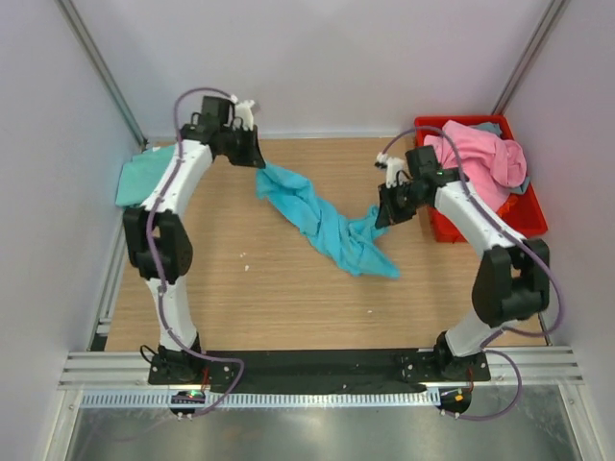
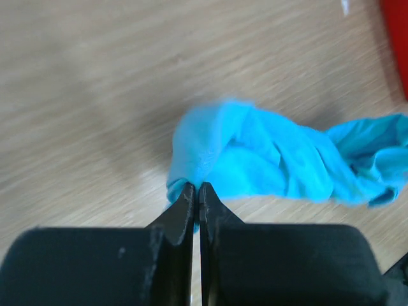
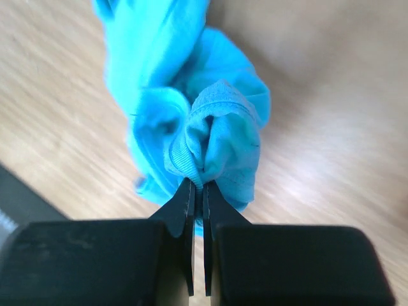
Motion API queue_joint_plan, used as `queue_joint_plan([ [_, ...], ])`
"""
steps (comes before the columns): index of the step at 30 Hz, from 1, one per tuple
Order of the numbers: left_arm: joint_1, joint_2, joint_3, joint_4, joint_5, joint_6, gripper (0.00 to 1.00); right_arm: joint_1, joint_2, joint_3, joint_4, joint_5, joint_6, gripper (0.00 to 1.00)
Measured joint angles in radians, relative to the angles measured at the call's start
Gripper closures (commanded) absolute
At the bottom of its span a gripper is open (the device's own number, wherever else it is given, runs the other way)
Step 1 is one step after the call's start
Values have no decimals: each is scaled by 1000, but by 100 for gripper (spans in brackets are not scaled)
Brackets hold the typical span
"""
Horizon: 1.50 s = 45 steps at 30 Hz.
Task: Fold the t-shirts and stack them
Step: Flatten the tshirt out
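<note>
The light wood-grain worktop (image 1: pixel 288 307) carries a turquoise-blue t-shirt (image 1: pixel 322 223), drawn into a twisted, rumpled band that runs slantwise across its middle from far left to near right. A mint-green t-shirt (image 1: pixel 139 178) lies at the far left edge, partly hidden behind the left arm. A red plastic bin (image 1: pixel 527 213) stands in the far right corner. A few small white specks (image 1: pixel 244 255) dot the bare wood nearer the front.

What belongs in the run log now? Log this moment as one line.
left pincer: shut on turquoise shirt | right pincer: shut on its other end | pink shirt: in red bin | mint-green shirt: far left
</note>
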Motion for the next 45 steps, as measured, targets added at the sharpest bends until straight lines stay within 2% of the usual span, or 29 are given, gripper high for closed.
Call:
queue_joint_plan([
  [7,20,-406,24,-53,-81,132,100,-6,-272,169,35,139,-19,99],
  [10,15,-515,-13,-75,-93,175,100,-6,-340,156,34,150,-20,99],
  [12,14,-584,-91,-102,-100,201,100,-6,-387,105,29,155,-19,98],
  [14,14,-618,-161,-137,-105,225,99,-6,-420,37,13,159,-22,92],
  [15,14,-625,-194,-165,-108,234,83,-6,-432,-2,-4,160,-23,76],
  [16,14,-625,-222,-193,-114,248,70,-6,-435,-37,-29,161,-22,70],
  [18,14,-614,-265,-243,-126,272,50,-5,-429,-96,-58,171,-32,61],
  [20,14,-596,-294,-290,-145,287,34,-5,-418,-139,-88,192,-39,59],
  [21,15,-588,-301,-303,-154,291,20,-5,-415,-147,-97,207,-40,55],
  [25,15,-569,-309,-306,-180,298,16,-5,-403,-123,-95,243,-40,52],
  [29,14,-512,-302,-270,-181,287,18,-5,-327,-69,-60,203,-36,51],
  [39,14,-100,-272,-178,-128,209,23,18,19,-64,-10,42,-59,48],
  [45,15,-21,-272,-178,-117,194,24,58,21,-90,-22,-3,-83,47],
])
